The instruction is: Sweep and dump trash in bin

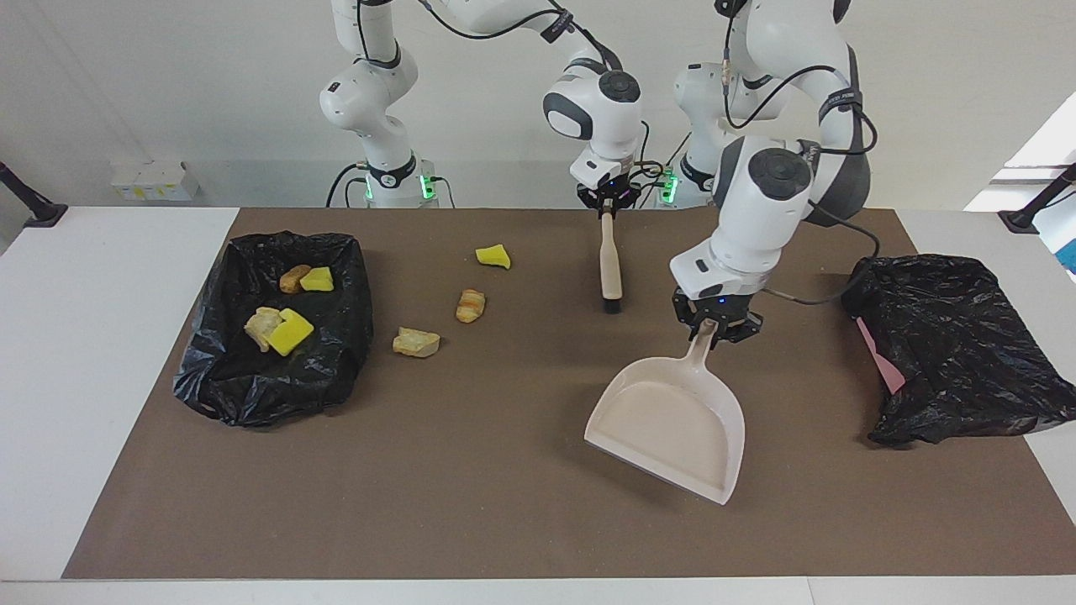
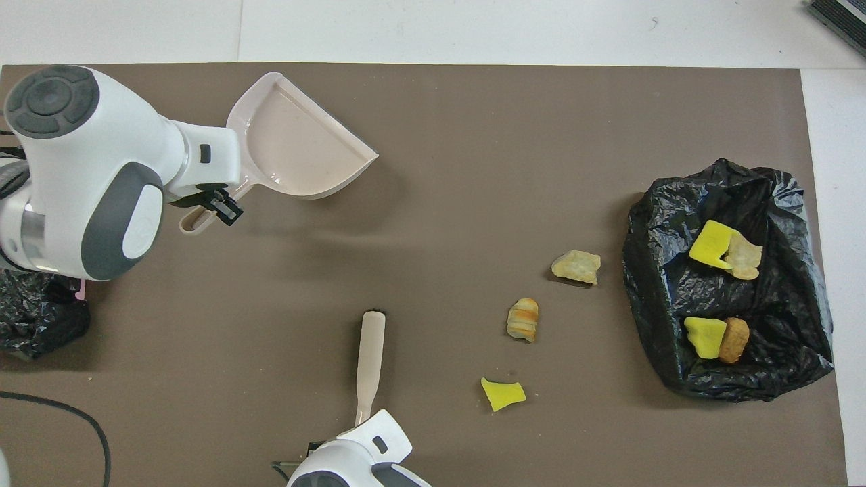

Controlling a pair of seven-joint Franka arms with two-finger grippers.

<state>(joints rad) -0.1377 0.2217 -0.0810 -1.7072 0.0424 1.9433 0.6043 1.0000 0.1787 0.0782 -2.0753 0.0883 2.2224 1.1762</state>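
Seven trash scraps (image 1: 416, 342) – bright yellow sponge, tan bread lumps, four in the black-lined bin (image 1: 336, 353), three beside it, left gripper (image 1: 711, 325) clamped on dustpan (image 1: 672, 424), right gripper (image 1: 607, 204) gripping brush (image 1: 609, 267) – no legible writing.

L tool (image 2: 215, 208) w/ dustpan (image 2: 298, 149) aloft

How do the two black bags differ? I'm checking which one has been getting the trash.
The bag at the right arm's end lies open with four scraps showing inside, two yellow and two brown; the bag at the left arm's end is crumpled over, with no scraps visible. Three loose scraps lie on the mat near the open bag; none lie by the crumpled bag, which shows a pink edge. Both are crinkled black plastic on the brown mat.
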